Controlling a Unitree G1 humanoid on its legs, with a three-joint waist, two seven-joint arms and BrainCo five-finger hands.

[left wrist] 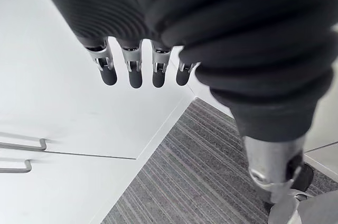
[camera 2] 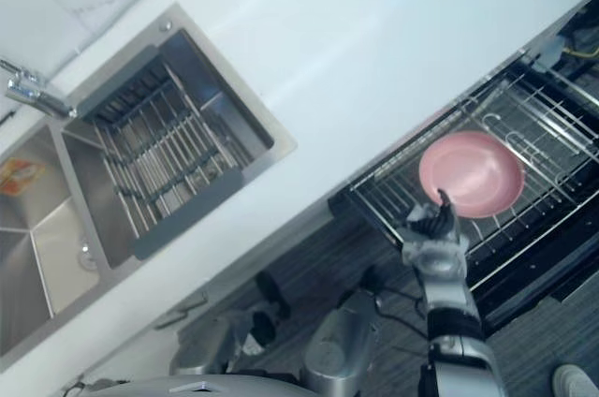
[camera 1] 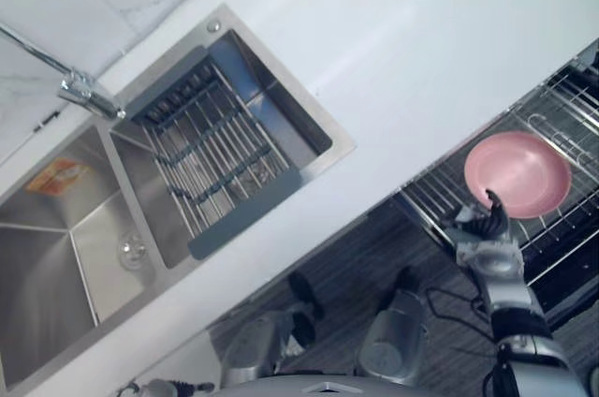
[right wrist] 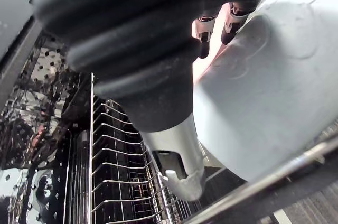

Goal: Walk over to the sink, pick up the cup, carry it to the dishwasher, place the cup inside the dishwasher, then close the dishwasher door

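Note:
A pale grey cup [right wrist: 264, 102] sits against my right hand in the right wrist view, with the fingers [right wrist: 203, 31] spread open. That right hand [camera 1: 484, 227] hovers over the near edge of the pulled-out dishwasher rack [camera 2: 393, 193], just in front of a pink plate [camera 1: 518, 174] lying in it. From the head views the cup is hidden under the hand. My left hand [left wrist: 134, 71] hangs beside white cabinet fronts, fingers relaxed and holding nothing.
A steel double sink [camera 1: 94, 257] is set in the white counter [camera 1: 393, 60] at the left, with a grey drain rack [camera 1: 220, 149] across one basin and a faucet [camera 1: 84, 90] behind. Wire handles [left wrist: 24, 145] show on the cabinets above grey striped floor [left wrist: 200, 182].

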